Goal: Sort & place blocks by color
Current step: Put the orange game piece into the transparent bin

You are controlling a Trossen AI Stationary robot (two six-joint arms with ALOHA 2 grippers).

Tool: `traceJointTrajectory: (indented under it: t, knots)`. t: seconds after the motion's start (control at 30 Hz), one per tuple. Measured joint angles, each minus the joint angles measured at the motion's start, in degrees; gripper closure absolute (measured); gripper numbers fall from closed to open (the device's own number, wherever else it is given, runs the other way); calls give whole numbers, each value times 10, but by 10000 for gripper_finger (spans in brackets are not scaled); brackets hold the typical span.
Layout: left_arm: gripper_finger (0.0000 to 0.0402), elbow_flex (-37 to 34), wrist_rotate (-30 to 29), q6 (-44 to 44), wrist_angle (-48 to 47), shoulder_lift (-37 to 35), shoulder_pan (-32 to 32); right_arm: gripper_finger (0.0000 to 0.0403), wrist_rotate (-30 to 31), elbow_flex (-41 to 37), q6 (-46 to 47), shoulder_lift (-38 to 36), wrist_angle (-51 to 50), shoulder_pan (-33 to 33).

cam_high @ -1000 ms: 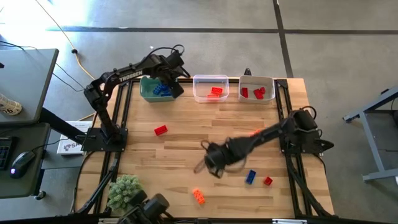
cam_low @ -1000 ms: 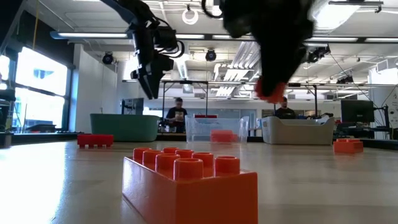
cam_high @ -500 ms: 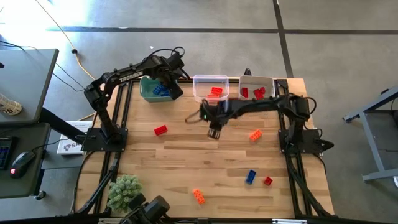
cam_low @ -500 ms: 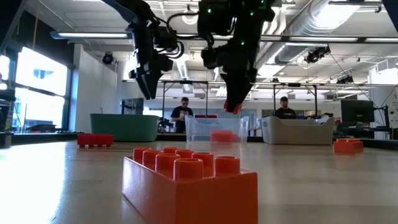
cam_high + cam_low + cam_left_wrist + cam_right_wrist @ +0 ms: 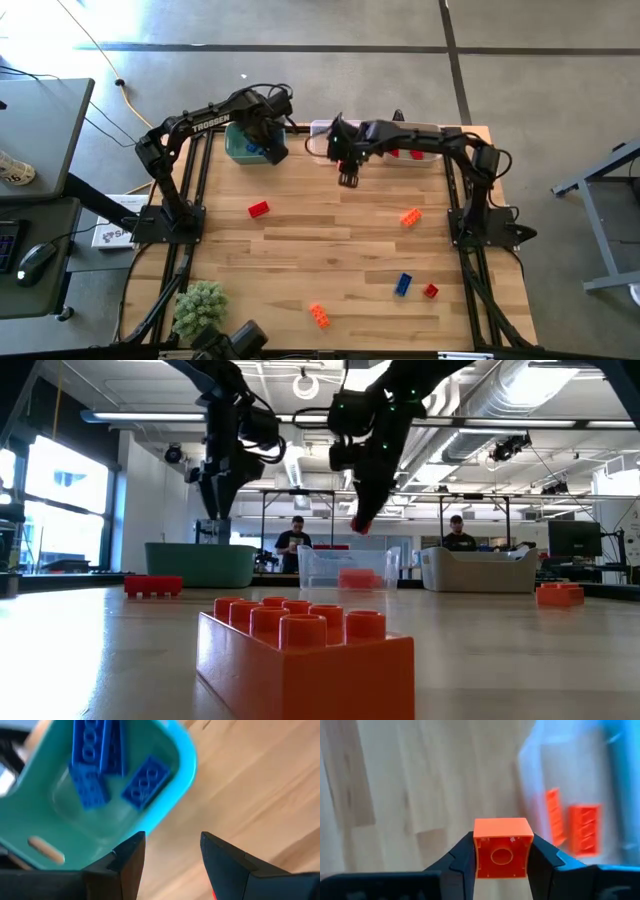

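High view: left gripper [image 5: 272,152] poised over the teal bin [image 5: 240,146] at the far left of the worktop [image 5: 300,260]. Right gripper [image 5: 347,178] stretched leftward, just beside the near edge of the clear middle bin [image 5: 322,128]. Loose blocks scattered on the worktop: a red block [image 5: 259,209] left of centre, an orange block [image 5: 410,217] to the right, a blue block [image 5: 403,284] and a small red block [image 5: 430,291] near right, another orange block [image 5: 319,316] at the near edge. Fuzzy green plant [image 5: 200,308] at the near left corner.

Low view: large orange block close up; both arms raised above the far bins.

Left wrist view: jaws apart, holding nothing; blue blocks [image 5: 145,782] lying in the teal bin below.

Right wrist view: jaws clamped on a small orange cube block [image 5: 502,847], underside showing; orange blocks [image 5: 583,829] already in the clear bin beyond.
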Motion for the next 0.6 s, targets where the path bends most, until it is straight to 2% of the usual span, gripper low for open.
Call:
traceJointTrajectory:
  t: [0.23, 0.47, 0.6]
  knots:
    - [222, 0, 14, 0, -54, 0, -6, 298, 0, 51, -80, 0, 46, -59]
    - [222, 0, 14, 0, -64, 0, -27, 294, -20, 52, -80, 13, 74, -119]
    - [222, 0, -7, -1, -64, 0, -43, 288, -37, 52, -69, 38, 73, -141]
